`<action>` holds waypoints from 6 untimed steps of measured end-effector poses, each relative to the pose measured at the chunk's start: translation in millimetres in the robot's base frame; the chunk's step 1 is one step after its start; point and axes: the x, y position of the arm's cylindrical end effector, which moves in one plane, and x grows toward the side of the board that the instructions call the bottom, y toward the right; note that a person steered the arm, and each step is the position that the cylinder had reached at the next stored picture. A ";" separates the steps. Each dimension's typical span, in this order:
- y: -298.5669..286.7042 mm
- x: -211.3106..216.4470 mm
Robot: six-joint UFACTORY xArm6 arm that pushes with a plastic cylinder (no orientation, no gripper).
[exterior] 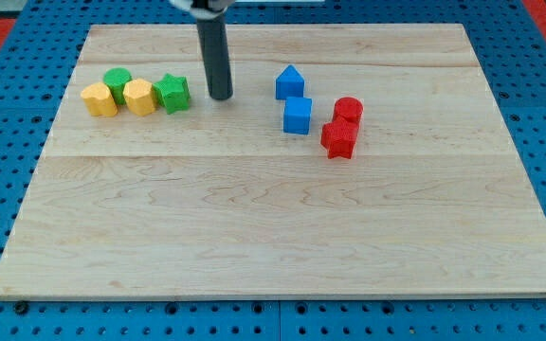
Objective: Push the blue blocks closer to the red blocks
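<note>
Two blue blocks sit right of centre near the view's top: a house-shaped blue block [289,82] and a blue cube [298,116] just below it. A red cylinder [348,110] and a red star-like block [338,138] stand just right of the blue cube, a small gap apart from it. My tip [220,96] is on the board left of the blue blocks, about 60 px from the house-shaped one, and right of the green star block [172,93], touching nothing.
At the upper left, a row of blocks: a yellow block [100,99], a green cylinder [117,82], a second yellow block [139,97] and the green star. The wooden board [273,237] lies on a blue perforated surface.
</note>
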 end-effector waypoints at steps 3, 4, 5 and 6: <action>96.6 68.0; 91.9 51.6; 68.5 25.0; 67.8 24.6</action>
